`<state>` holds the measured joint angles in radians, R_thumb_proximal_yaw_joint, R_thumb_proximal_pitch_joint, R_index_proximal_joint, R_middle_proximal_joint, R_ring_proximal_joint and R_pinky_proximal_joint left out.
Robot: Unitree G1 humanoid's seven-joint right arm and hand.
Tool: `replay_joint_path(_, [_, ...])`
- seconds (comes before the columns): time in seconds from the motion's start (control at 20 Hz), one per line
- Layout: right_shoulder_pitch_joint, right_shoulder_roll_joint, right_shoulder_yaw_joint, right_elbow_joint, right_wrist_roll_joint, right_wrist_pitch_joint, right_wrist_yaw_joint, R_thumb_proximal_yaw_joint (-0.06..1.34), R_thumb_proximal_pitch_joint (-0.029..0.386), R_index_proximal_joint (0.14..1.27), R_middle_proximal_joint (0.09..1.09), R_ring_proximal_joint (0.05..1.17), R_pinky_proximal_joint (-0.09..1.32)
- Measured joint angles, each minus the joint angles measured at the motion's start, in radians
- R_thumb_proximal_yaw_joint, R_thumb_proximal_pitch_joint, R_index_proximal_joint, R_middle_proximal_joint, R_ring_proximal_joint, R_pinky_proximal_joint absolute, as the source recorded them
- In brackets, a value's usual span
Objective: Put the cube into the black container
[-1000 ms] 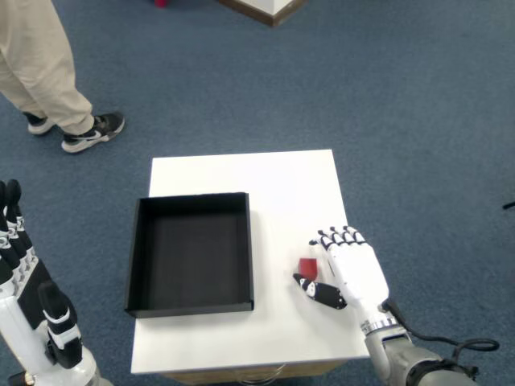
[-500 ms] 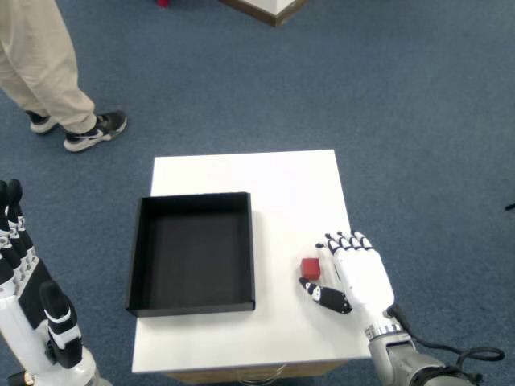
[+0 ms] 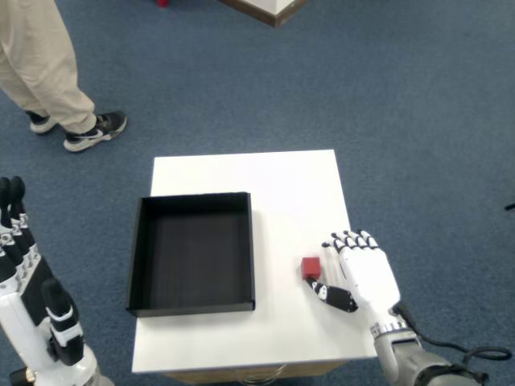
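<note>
A small red cube (image 3: pixel 311 266) lies on the white table (image 3: pixel 273 181), to the right of the black container (image 3: pixel 192 252). My right hand (image 3: pixel 360 272) hovers just right of the cube with fingers spread and the thumb stretched below the cube, open and holding nothing. The black container is a shallow square tray with nothing inside it.
My left hand (image 3: pixel 32 310) is raised at the lower left, off the table. A person's legs and shoes (image 3: pixel 56 76) stand on the blue carpet beyond the table's far left. A pale furniture corner (image 3: pixel 269 8) shows at the top edge.
My right hand has drifted to the right and slightly down, its thumb still just below the cube. The cube stays on the table.
</note>
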<state>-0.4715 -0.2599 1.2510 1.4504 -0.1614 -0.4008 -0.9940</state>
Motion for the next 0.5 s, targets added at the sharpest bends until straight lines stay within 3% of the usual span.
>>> replay_joint_path(0.5, [0.0,0.001,0.006,0.0,-0.003,0.003,0.057,0.71,-0.016,0.52,0.29,0.26,0.16])
